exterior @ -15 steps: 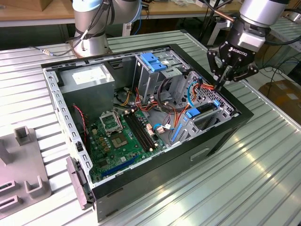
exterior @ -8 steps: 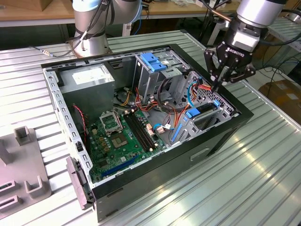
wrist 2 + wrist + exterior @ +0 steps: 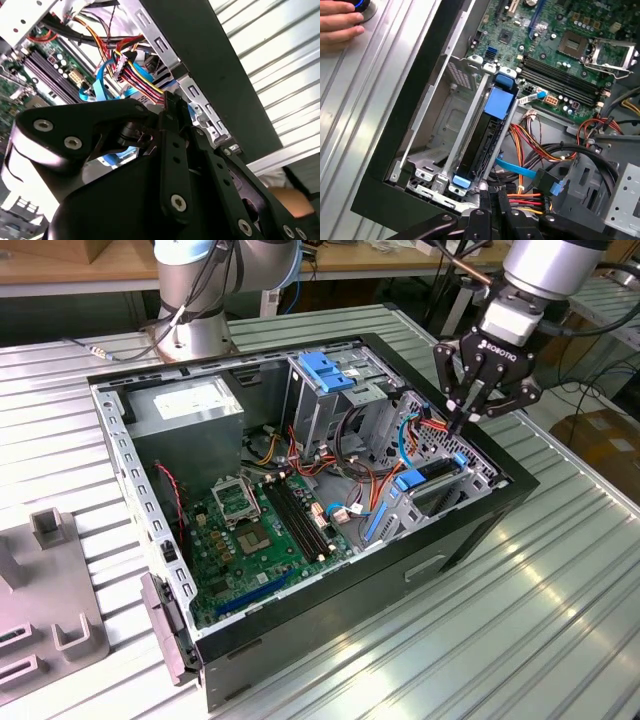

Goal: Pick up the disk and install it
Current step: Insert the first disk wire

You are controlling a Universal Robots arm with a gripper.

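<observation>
An open black computer case (image 3: 440, 540) lies on its side on a ribbed metal table (image 3: 560, 620), with the green motherboard (image 3: 255, 530) showing inside. At the far end of the case sits a grey power supply box (image 3: 190, 405), and next to it stands a metal drive cage with a blue plastic bracket (image 3: 328, 372) on top. A grey fixture (image 3: 50, 610) rests on the table at the exterior view's left, apart from the case.

The disk (image 3: 487, 135) stands on its edge in a metal bay by the case wall, at the corner of the case on the exterior view's right. In the first wrist view its dark side and its blue carrier frame are seen, with one blue tab at each end. In the exterior view the blue frame (image 3: 415, 478) shows at the same place.

The gripper (image 3: 462, 423) hangs over this corner of the case. Its two black fingers are nearly closed, most likely with something thin between them, and the tips point down. The tips are just above the near end of the disk, close to the bundle of red, yellow and black cables (image 3: 530, 200). The disk is under the jaws and not between them; whether the tips touch it, I cannot tell.

A hand (image 3: 340, 25) of a person rests on the table outside the case, in the first wrist view.
</observation>
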